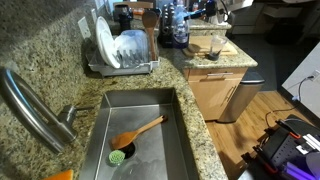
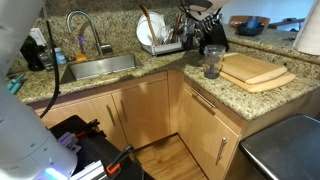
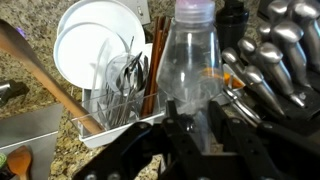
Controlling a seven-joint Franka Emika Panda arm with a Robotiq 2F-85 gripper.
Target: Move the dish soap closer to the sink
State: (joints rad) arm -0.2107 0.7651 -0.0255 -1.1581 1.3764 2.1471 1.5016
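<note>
Claw (image 3: pixel 196 118) flanks the dish soap (image 3: pixel 192 60) — grip unclear, cannot tell; bottle's lower part hidden.

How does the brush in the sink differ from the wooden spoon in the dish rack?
The brush lies flat on the floor of the sink, while the wooden spoon stands nearly upright in the dish rack. The brush ends in a green head; the wooden spoon looks to be wood all over. Only the spoon has a long wooden handle.
</note>
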